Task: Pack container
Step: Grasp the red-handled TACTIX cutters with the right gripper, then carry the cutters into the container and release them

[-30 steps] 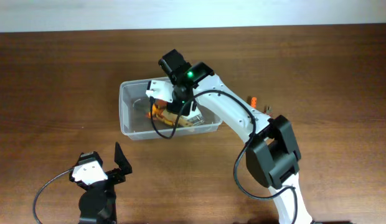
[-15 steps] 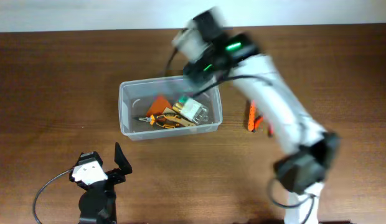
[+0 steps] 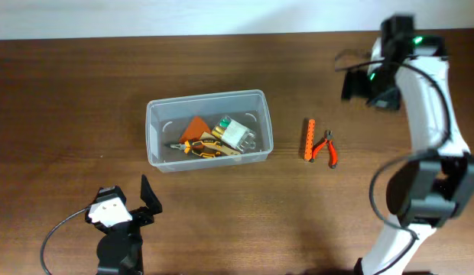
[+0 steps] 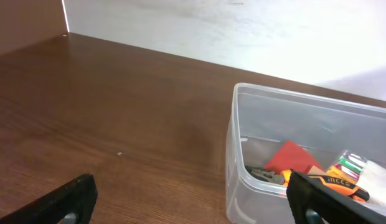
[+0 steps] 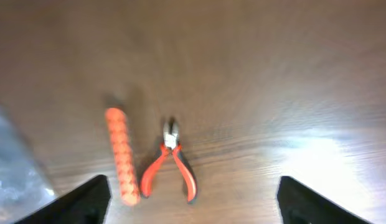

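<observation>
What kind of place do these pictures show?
Probably a robot test bench: a robot arm over a wooden table, a clear tub of hand tools, and red pliers lying near it.

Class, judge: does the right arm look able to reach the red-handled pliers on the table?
Probably yes: the open right gripper faces the uncovered red-handled pliers; only an orange ridged stick lies alongside.

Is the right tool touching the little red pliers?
Apart. The overhead view shows the right tool well off to the upper right of the pliers, with a wide gap between them. The tool is open and holds nothing.
</observation>
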`<state>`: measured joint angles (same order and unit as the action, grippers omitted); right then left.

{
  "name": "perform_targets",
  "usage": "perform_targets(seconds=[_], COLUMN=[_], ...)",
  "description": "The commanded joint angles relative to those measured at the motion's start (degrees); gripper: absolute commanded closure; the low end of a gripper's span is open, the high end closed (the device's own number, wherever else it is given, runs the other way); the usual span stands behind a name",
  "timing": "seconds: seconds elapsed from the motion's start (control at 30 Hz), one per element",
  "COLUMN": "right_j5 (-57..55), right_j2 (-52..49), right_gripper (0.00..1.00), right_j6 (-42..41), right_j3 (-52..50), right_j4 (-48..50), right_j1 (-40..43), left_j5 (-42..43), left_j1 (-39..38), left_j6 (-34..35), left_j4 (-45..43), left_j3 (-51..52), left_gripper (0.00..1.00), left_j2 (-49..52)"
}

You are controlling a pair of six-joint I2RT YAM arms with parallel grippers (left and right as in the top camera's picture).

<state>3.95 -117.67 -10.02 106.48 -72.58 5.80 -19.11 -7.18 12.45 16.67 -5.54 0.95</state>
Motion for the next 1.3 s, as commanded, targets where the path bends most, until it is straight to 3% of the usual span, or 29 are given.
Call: perform_targets(seconds=[0.0,0.2,0.57,0.77,1.0,1.27], right_j5=[1.8,1.8,1.6,1.4,1.4,1.5], right_j2=[-0.6,-0.6,-0.6,-0.6,-0.6,3.6], right_gripper=[0.2,0.32,0.44,0.74,0.96,0.96], right_j6=[-2.7,-2.7,-2.3,-2.3,-2.3,-2.3], right_j3=[-7.7,-18.7,-25.2,-26.7,-26.7,-21.7], right_j4=[2.4,9.3,11.6,13.5,13.7,11.1], right_j1=[-1.0,-1.3,-1.7,-1.8,-3.8,-4.8], left_j5=[-0.2,-0.2,-0.2,-0.2,-0.2,-0.2], left_j1=[-0.3,-0.3,-0.3,-0.3,-0.3,-0.3], left_j6=[-0.5,-0.5,-0.5,-0.5,-0.5,-0.5], left_j4=[0.0,0.0,0.0,0.0,0.0,0.0], left_j3=[0.2,0.2,0.2,0.2,0.2,0.2], left_gripper=[0.01,0.01,0.01,0.01,0.01,0.01], left_j2=[-0.3,-0.3,-0.3,-0.3,-0.3,-0.3])
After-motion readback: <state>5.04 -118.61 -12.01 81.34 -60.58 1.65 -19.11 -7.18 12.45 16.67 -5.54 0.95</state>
